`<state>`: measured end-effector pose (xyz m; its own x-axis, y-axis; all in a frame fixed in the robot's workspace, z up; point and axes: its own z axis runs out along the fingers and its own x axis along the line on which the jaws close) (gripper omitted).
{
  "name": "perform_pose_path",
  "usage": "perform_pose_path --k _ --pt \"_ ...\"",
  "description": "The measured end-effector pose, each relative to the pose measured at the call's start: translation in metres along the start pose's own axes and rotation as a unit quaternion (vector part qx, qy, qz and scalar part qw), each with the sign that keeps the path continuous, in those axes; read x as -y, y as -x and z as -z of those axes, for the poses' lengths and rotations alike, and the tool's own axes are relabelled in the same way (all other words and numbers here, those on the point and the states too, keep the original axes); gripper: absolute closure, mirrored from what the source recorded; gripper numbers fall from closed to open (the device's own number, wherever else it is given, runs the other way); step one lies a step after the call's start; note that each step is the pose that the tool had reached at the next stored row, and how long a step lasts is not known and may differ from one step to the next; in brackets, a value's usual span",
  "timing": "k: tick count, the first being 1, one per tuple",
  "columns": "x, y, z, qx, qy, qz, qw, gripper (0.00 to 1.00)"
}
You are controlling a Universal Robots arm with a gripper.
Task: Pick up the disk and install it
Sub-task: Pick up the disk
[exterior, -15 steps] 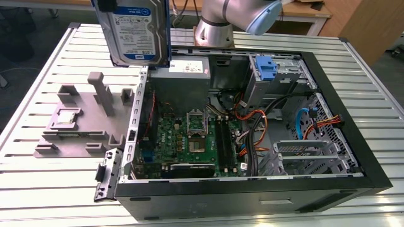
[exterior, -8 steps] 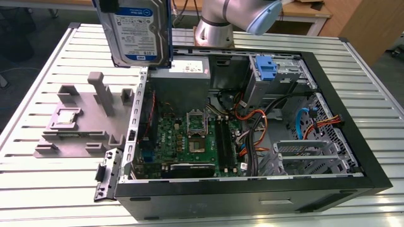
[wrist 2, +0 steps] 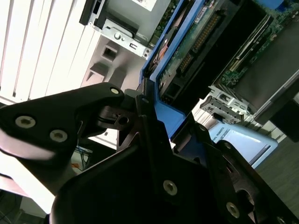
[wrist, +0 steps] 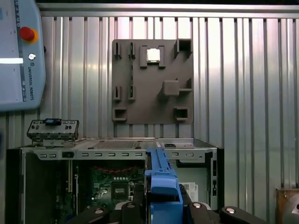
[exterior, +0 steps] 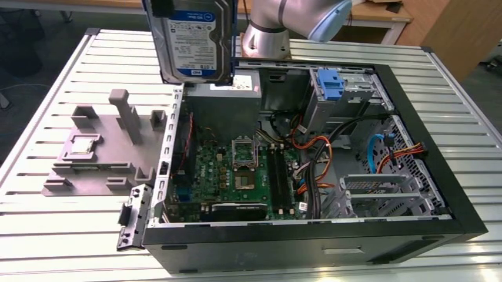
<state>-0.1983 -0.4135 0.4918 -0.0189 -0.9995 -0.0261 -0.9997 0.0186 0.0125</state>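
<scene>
your gripper (wrist: 163, 210) is clamping its fingers (wrist 2: 105, 100) on the blue carrier of the disk (exterior: 192, 38), so you are holding the drive upright and clear above the open computer case (exterior: 314, 229), over the corner by the grey power supply (exterior: 223, 97). beyond the case in the first wrist view, a grey fixture (wrist: 152, 84) is lying on the slatted table (wrist: 243, 93), carrying a small silver chip (wrist: 153, 55).
</scene>
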Motion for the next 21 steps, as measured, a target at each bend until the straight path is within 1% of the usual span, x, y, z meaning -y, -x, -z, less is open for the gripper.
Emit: perform_pose_path --k 4,8,9,15,17,21 --pt "0.0016 -0.0014 0.0 -0.0001 0.0 0.0 1.0 0.63" --pt "0.003 -0.0049 0.0001 -0.0001 0.0 0.0 1.0 0.63" --pt "0.0067 -0.009 0.0 -0.0001 0.0 0.0 1.0 0.63" --pt "0.0337 -0.0085 -0.0001 -0.0001 0.0 0.0 1.0 0.63" --pt "0.0416 -0.0084 -0.0001 -0.0001 0.0 0.0 1.0 0.63" --pt "0.0416 -0.0084 -0.0001 -0.0001 -0.0001 0.0 1.0 0.63"
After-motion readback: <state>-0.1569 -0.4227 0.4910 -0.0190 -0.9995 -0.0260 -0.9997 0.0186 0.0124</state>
